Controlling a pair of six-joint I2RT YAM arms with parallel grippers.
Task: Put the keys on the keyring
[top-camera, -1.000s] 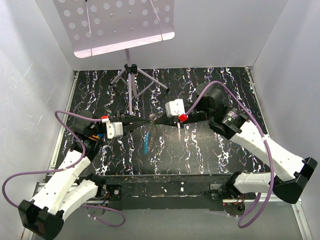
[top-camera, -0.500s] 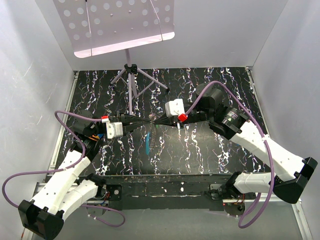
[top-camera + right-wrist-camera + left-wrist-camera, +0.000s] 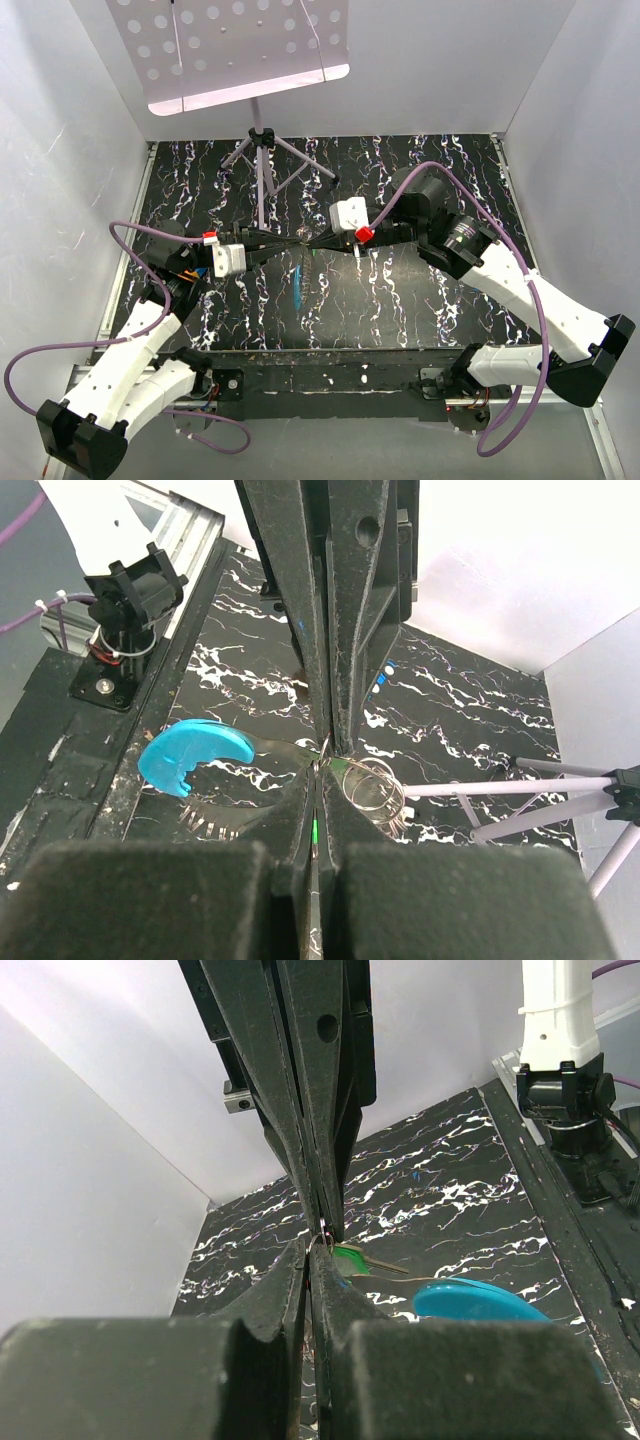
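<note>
The jaws met tip to tip above the surface (image 3: 420, 300) — the left jaws pinched shut on what looked like the wire of the keyring (image 3: 375, 785), the right jaws shut on the green-headed key (image 3: 350, 1258). Both seemed light, stiff and slippery — the ring best held on its coil away from the split, the key by its plastic head.

A: The overhead view is bright and even; the white walls (image 3: 60, 150) wash out pale, and the perforated panel (image 3: 240, 50) glares pinkish-white along its lower edge.
B: Shadows on the marbled table (image 3: 390, 300) are faint. In both wrist views the near finger pads (image 3: 130, 1380) blur softly, while the table beyond is sharper.
</note>
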